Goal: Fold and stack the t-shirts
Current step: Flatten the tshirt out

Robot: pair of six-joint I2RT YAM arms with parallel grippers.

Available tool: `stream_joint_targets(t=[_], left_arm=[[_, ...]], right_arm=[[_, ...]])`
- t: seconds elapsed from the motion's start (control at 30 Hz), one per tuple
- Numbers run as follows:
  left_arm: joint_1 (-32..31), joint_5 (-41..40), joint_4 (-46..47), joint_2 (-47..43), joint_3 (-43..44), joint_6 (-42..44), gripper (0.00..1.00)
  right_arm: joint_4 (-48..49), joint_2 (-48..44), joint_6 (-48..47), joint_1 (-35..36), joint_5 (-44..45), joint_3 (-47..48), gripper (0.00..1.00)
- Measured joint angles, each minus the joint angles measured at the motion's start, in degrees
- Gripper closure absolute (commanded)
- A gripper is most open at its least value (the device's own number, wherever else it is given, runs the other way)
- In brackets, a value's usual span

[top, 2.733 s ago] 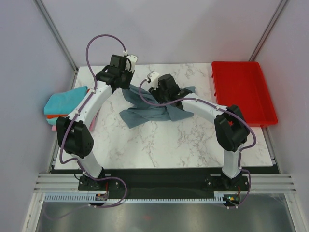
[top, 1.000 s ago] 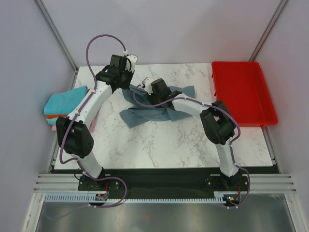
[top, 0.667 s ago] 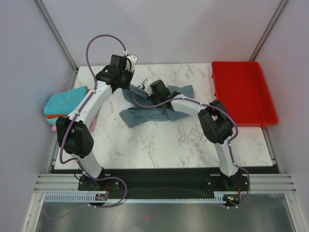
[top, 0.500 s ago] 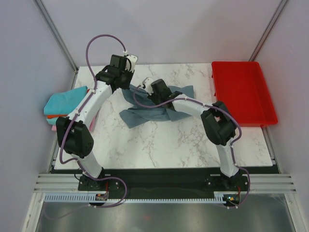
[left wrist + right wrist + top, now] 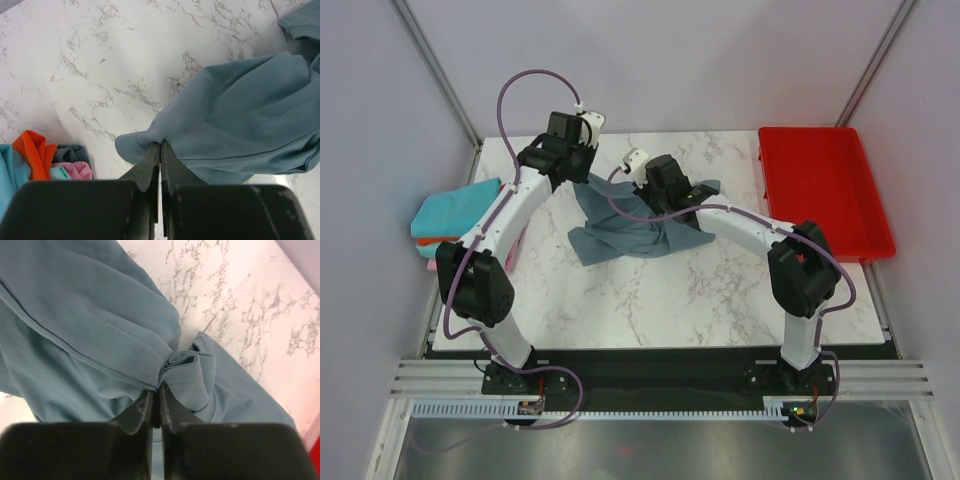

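The marble table [image 5: 650,300] fills the middle of the top view. The grey-blue shirt [image 5: 620,235] is seen just above its centre, bunched and partly lifted between the two arms, with its lower part draped on the stone. It is not yet folded.

At the right edge of the frame the red tray [image 5: 820,190] is set against the table, and nothing is seen inside it. At the left edge the folded stack [image 5: 455,210] is found, teal on top with orange and pink below.

The left gripper [image 5: 160,146] is clamped tight on a thin edge of the shirt, as shown low in the left wrist view. The right gripper [image 5: 159,388] is pinched onto a bunched, hemmed fold low in the right wrist view; whether collar or sleeve cannot be told.

Trouble is judged likeliest from those small bites of cloth. If the arms are drawn apart sharply, an edge could be pulled free and the shirt dropped in a heap. If the bunched fold is not an outer corner, the cloth may be spread twisted and the fold spoiled. The stack could also be nudged by trailing cloth dragged leftward.
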Motion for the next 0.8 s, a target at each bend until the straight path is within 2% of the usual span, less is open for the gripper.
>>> stream_joint_targets(t=[0.03,0.1,0.37,0.47,0.67,0.8], left_arm=[[0.0,0.0,0.02,0.0,0.0,0.0,0.98],[0.0,0.0,0.0,0.0,0.0,0.0,0.98],[-0.02,-0.15,-0.13,0.26,0.98,0.35,0.98],[-0.13,-0.09,-0.09,1.99,5.55,0.79,0.98],[-1.11,0.24,0.57,5.6,19.69,1.64,0.98],[-1.81,2.05,0.46,2.89,22.01,1.99,0.98]], right_arm=[[-0.17,0.0,0.07,-0.09,-0.46,-0.2,0.84],[-0.37,-0.02,0.11,-0.33,-1.42,-0.72,1.0],[-4.04,-3.93,-0.28,-3.37,-3.93,-2.78,1.0],[-5.38,-7.61,-1.42,-5.42,-4.37,-1.86,1.0],[-5.92,-10.14,-3.26,-10.49,-4.7,7.13,1.0],[-8.55,-15.34,-3.41,-10.69,-7.04,7.87,1.0]])
